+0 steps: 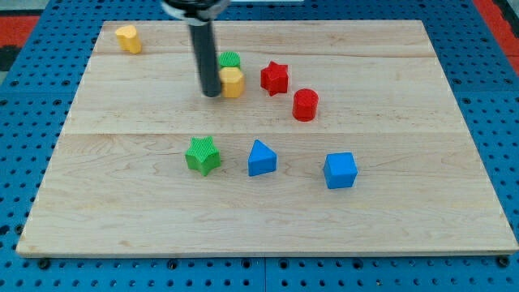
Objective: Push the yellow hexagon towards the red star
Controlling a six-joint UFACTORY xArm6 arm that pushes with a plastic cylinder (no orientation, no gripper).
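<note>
The yellow hexagon point(233, 82) sits on the wooden board point(122, 203) in the upper middle. The red star point(275, 78) lies a short way to its right, with a small gap between them. My tip point(211, 93) is at the left side of the yellow hexagon, touching or nearly touching it. A green block point(230, 60) sits just behind the hexagon, partly hidden by the rod.
A red cylinder point(305, 105) stands right and below the red star. A green star point(203, 155), a blue triangular block point(261, 158) and a blue cube point(340, 170) lie in a row lower down. A yellow block point(128, 38) is at the top left.
</note>
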